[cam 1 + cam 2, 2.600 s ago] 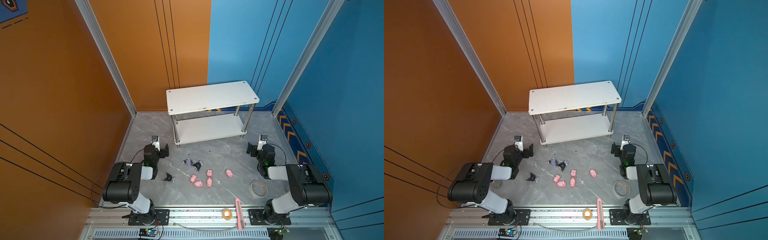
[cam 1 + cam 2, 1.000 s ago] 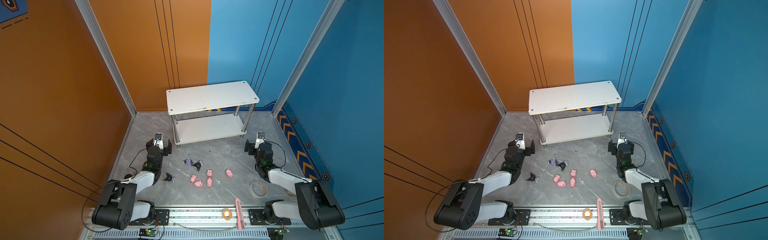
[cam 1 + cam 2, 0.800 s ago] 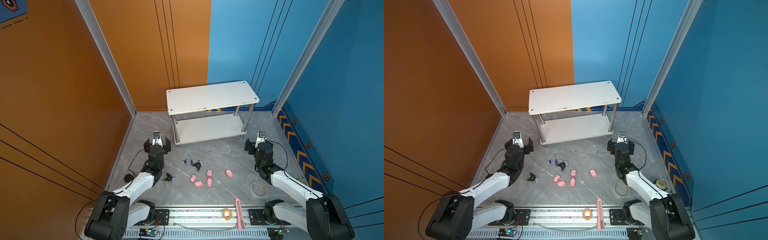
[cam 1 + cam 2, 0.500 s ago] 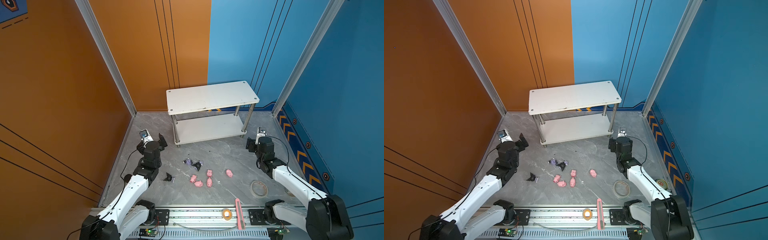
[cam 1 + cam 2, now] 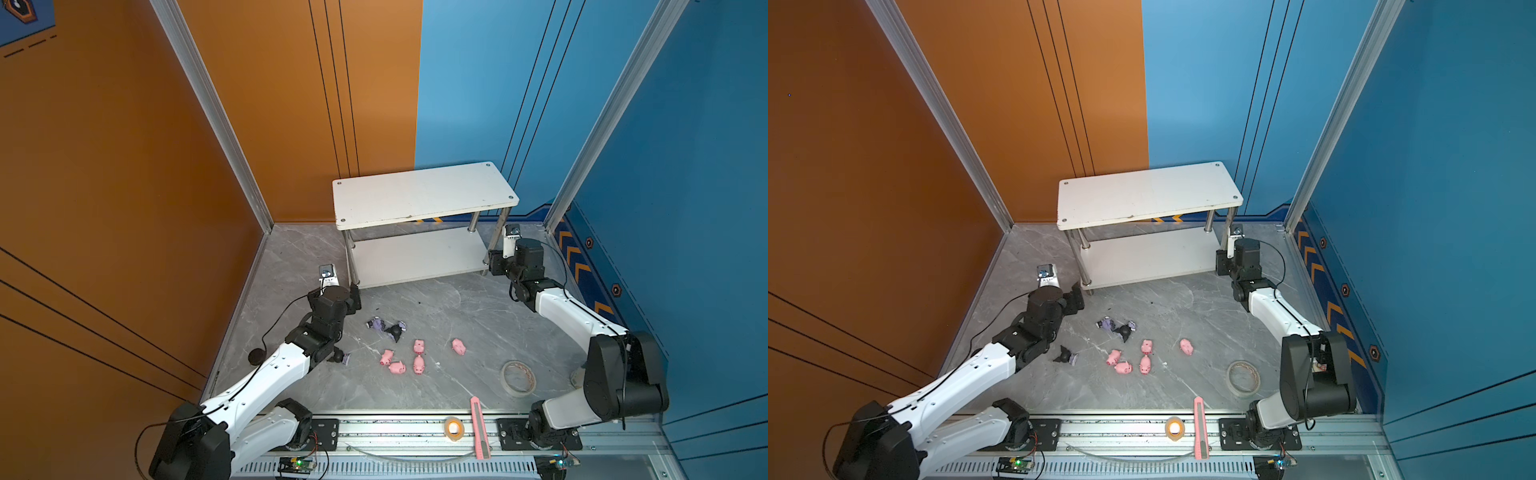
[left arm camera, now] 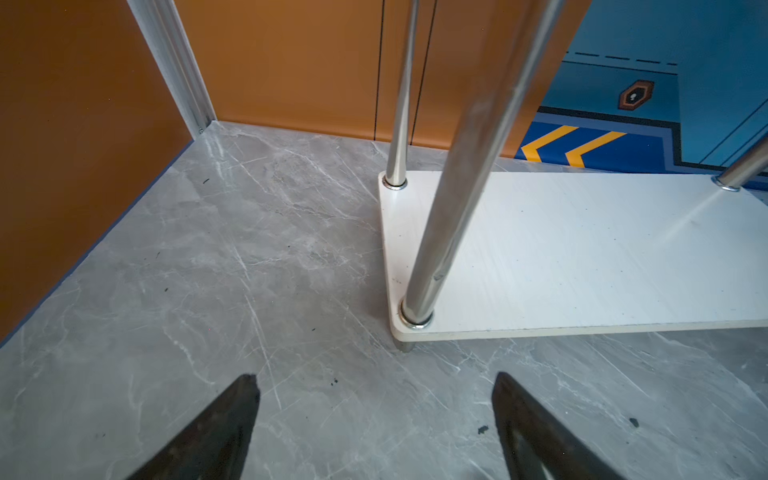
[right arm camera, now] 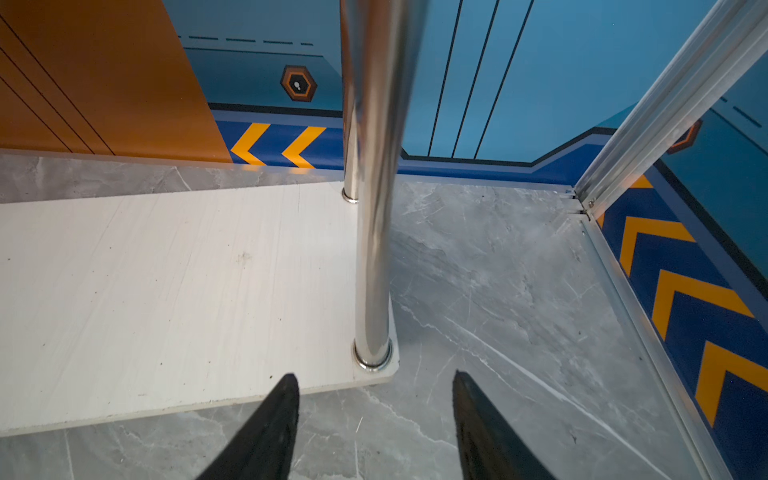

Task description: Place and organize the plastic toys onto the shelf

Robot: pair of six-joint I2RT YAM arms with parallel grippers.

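- Two-tier white shelf (image 5: 1148,199) seen at back of grey marbled desk (image 5: 1204,307).
- Left hand (image 5: 1074,297) held low, just beside shelf's front left leg.
- Right hand (image 5: 1223,262) held low, just beside shelf's front right leg; contact cannot be told.
- Five pink pigs (image 5: 1145,365) scattered on desk in front of shelf.
- Three black-eared figurines (image 5: 1124,331) laid between pigs and shelf's front left leg.
- Clear tape roll (image 5: 1244,378) laid well in front of shelf's right end.
- Small tape roll (image 5: 1174,428) and pink utility knife (image 5: 1200,428) set at front rail, farthest from shelf.

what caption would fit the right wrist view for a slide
Right gripper, jaws apart, facing a chrome corner leg of the white shelf on the grey marble floor.
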